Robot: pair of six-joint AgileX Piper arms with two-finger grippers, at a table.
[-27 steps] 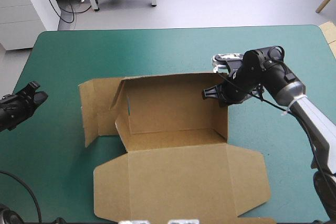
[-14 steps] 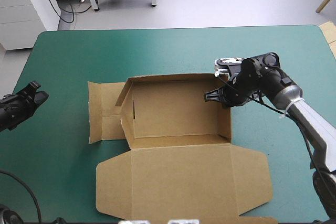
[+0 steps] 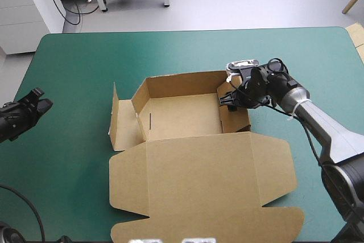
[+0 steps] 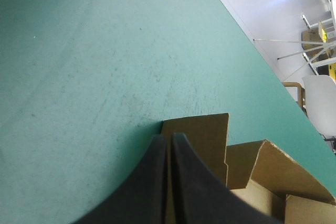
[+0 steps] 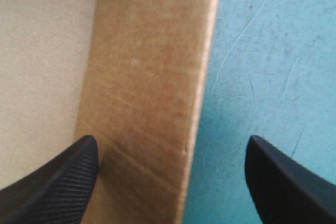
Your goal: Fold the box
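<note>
Straddling the right wall point(image 5: 152, 77) of the box point(image 3: 199, 152), the right tool point(image 3: 229, 99) has its black fingers spread wide, one over the tray floor and one over the teal-green bench point(image 3: 79, 55), gripping nothing. The brown box sits in the middle of the high view with its back and side walls raised. Its broad lid point(image 3: 205, 192) lies flat toward the lower edge of the frame, and a loose flap point(image 3: 116, 120) stands upright at its left. The left tool point(image 3: 34, 103), at the far left of the frame, is pressed shut on nothing, well apart from the box. The main risk, as I judge it, is the right wall springing outward, since nothing clamps it. A sideways push could also slide the unpinned box across the bench.
</note>
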